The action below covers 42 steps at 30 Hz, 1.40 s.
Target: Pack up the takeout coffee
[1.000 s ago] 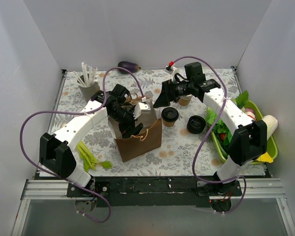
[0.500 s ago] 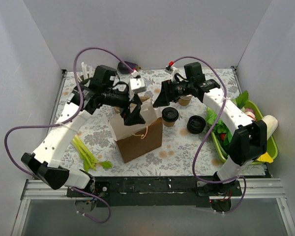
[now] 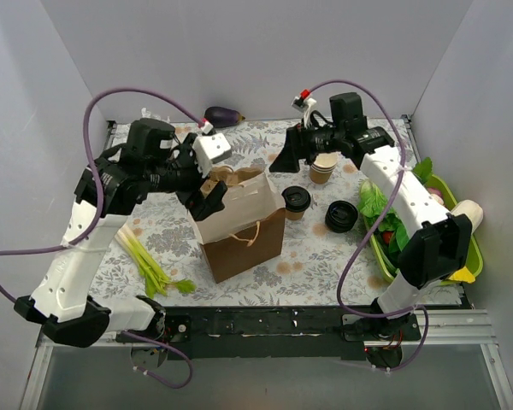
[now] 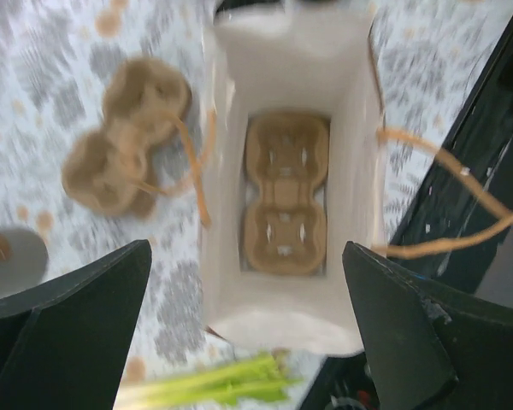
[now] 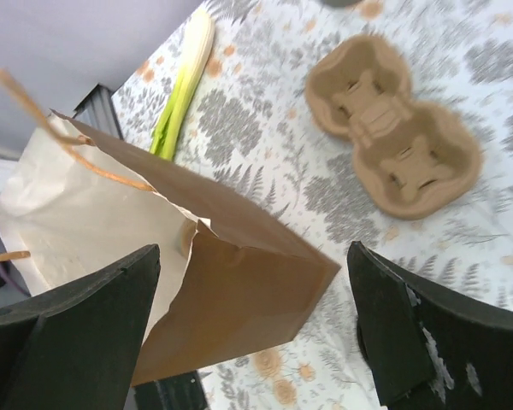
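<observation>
Top external view: the brown paper bag (image 3: pixel 238 224) stands open at frame centre, a two-cup carrier (image 4: pixel 285 193) in its bottom, and the takeout coffee (image 3: pixel 295 202) sits on the table just right of it. The left gripper (image 3: pixel 207 190) and right gripper (image 3: pixel 284 161) both hover with fingers spread, empty. Judging by looks, the cup is light, thin-walled and crushable, its lid could pop off, so grip the tan wall gently below the lid.

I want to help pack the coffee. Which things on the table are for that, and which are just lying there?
For the job:
takeout coffee
brown paper bag
cup carrier inside the bag

Just lying about:
eggplant
green stalks
loose black lids
lidless cups
green bin of vegetables
spare cup carrier
</observation>
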Each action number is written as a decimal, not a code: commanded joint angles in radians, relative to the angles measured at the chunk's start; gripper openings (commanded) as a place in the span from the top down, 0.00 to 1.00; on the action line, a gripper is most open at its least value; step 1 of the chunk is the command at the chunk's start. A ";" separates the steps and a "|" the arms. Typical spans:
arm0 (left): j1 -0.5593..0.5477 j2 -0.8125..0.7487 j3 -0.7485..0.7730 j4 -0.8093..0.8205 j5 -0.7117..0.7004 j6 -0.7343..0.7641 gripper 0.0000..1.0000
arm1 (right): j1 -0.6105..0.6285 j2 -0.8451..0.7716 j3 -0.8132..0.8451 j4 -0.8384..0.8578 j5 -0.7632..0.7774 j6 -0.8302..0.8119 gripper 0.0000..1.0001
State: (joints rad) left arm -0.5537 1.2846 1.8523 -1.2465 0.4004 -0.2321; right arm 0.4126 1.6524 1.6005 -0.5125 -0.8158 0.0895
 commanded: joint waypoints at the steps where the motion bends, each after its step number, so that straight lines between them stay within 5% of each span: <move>1: -0.003 -0.060 -0.168 -0.079 -0.176 -0.032 0.05 | -0.063 -0.063 0.082 -0.015 0.013 -0.115 0.02; 11: 0.054 0.010 -0.275 0.134 -0.153 -0.038 0.12 | -0.115 -0.062 0.058 -0.129 0.067 -0.283 0.02; 18: 0.054 -0.002 -0.303 0.133 -0.109 -0.056 0.23 | -0.116 -0.086 0.039 -0.239 0.127 -0.410 0.05; 24: 0.054 -0.008 -0.369 0.110 -0.035 -0.065 0.55 | -0.115 -0.042 0.079 -0.375 -0.054 -0.528 0.19; 27: 0.057 0.027 -0.320 0.082 -0.023 -0.067 0.89 | -0.116 -0.062 0.039 -0.376 -0.017 -0.568 0.19; 30: 0.055 0.070 -0.212 0.014 0.000 -0.047 0.99 | -0.115 -0.054 0.023 -0.385 -0.022 -0.586 0.20; 34: 0.044 0.107 -0.119 -0.132 0.096 -0.004 1.00 | -0.115 -0.031 0.016 -0.335 -0.056 -0.527 0.21; 42: 0.044 0.048 -0.139 -0.140 0.186 -0.024 1.00 | -0.115 -0.028 0.035 -0.357 -0.036 -0.525 0.20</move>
State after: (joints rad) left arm -0.5060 1.3811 1.6936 -1.3224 0.4931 -0.2501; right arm 0.2970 1.6253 1.6211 -0.8646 -0.8333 -0.4366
